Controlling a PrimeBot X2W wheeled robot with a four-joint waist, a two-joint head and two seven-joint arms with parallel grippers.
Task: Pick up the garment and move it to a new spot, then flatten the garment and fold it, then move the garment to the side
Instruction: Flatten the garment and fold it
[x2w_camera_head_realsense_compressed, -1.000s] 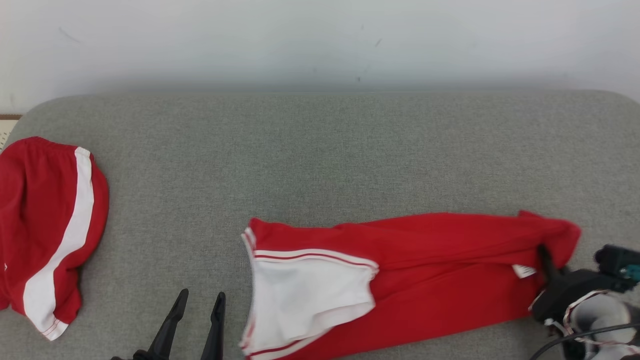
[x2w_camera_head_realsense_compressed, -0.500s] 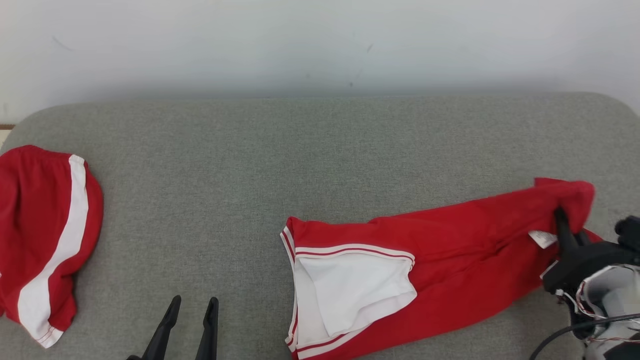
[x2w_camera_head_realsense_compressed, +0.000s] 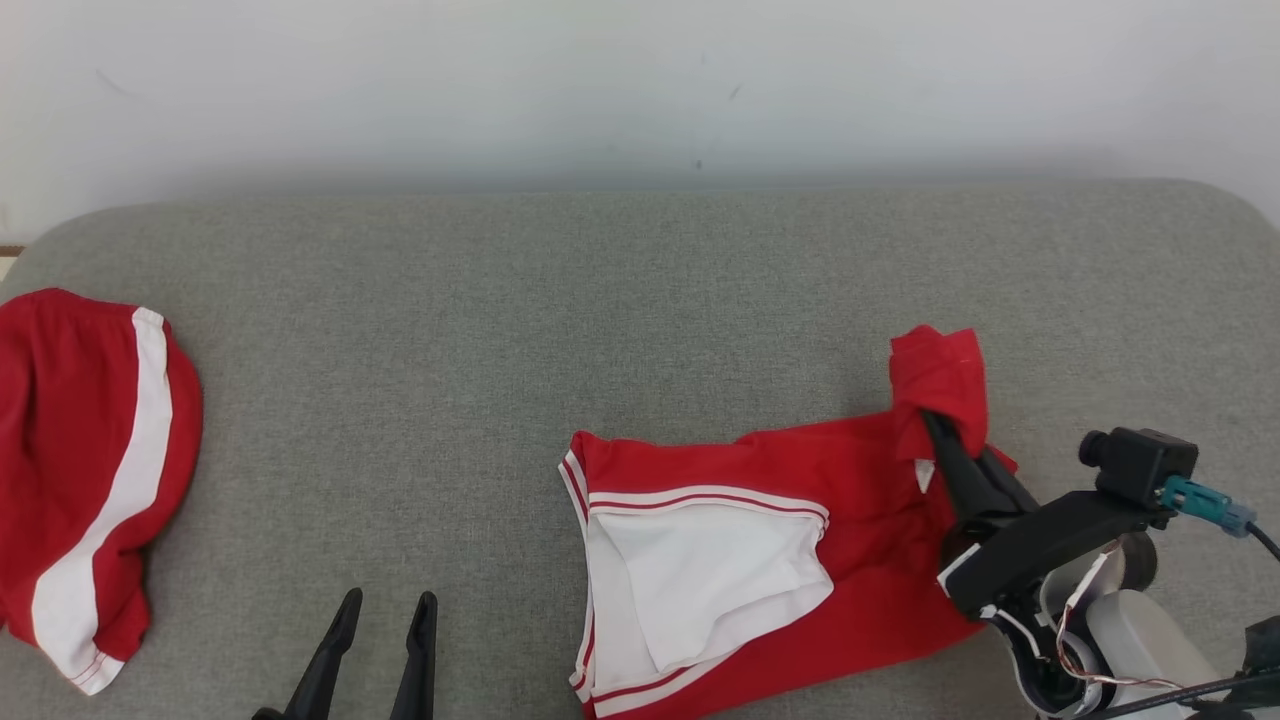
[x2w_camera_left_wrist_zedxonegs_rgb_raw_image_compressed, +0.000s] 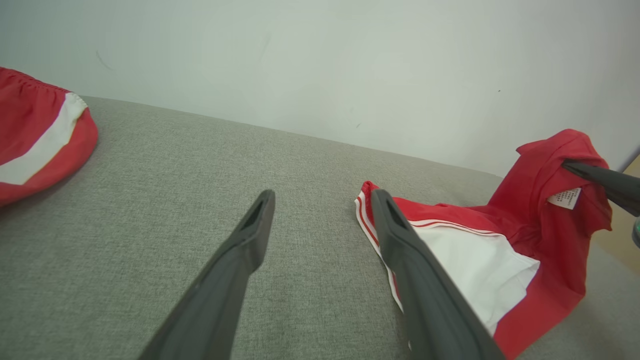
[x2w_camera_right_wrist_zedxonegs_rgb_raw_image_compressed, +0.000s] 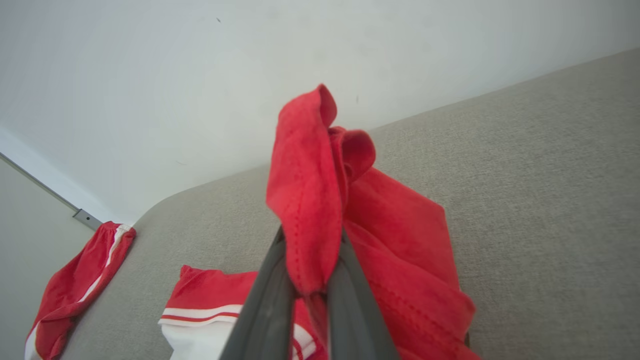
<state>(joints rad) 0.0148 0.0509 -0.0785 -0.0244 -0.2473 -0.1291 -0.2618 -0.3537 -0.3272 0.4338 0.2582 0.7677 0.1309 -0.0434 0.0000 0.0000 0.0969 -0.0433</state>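
The right gripper (x2w_camera_head_realsense_compressed: 943, 437) sits at the lower right of the head view; its two dark fingers (x2w_camera_head_realsense_compressed: 968, 470) are pinched tight on one end of the red jersey (x2w_camera_head_realsense_compressed: 870, 490); a bunch of red cloth folds over the fingertips and stands up above the rest of the jersey. In the right wrist view the same gripper (x2w_camera_right_wrist_zedxonegs_rgb_raw_image_compressed: 310, 285) rises from the bottom middle, and the red cloth (x2w_camera_right_wrist_zedxonegs_rgb_raw_image_compressed: 310, 190) is squeezed in the thin gap between the fingers and pokes up past them.

The rest of the jersey lies on the grey cushion (x2w_camera_head_realsense_compressed: 600, 300), in the lower middle and lower right of the head view; the white panel with red stripes is at the left end, flat on the cushion; the held end is at the right, lifted up. A small white label (x2w_camera_head_realsense_compressed: 922, 472) shows just beside the right fingers; in the left wrist view the label (x2w_camera_left_wrist_zedxonegs_rgb_raw_image_compressed: 566, 198) hangs on the lifted red cloth (x2w_camera_left_wrist_zedxonegs_rgb_raw_image_compressed: 540, 235) at the right edge.

The left gripper (x2w_camera_head_realsense_compressed: 389, 600) is at the bottom of the head view, left of the jersey; its fingers are spread apart and hold nothing; in the left wrist view this gripper (x2w_camera_left_wrist_zedxonegs_rgb_raw_image_compressed: 321, 200) is above the cushion, and I cannot tell if it touches the cloth.

A pair of red shorts with a white stripe (x2w_camera_head_realsense_compressed: 80, 450) lies at the far left edge, well apart from both grippers; a pale wall (x2w_camera_head_realsense_compressed: 600, 80) is across the top.
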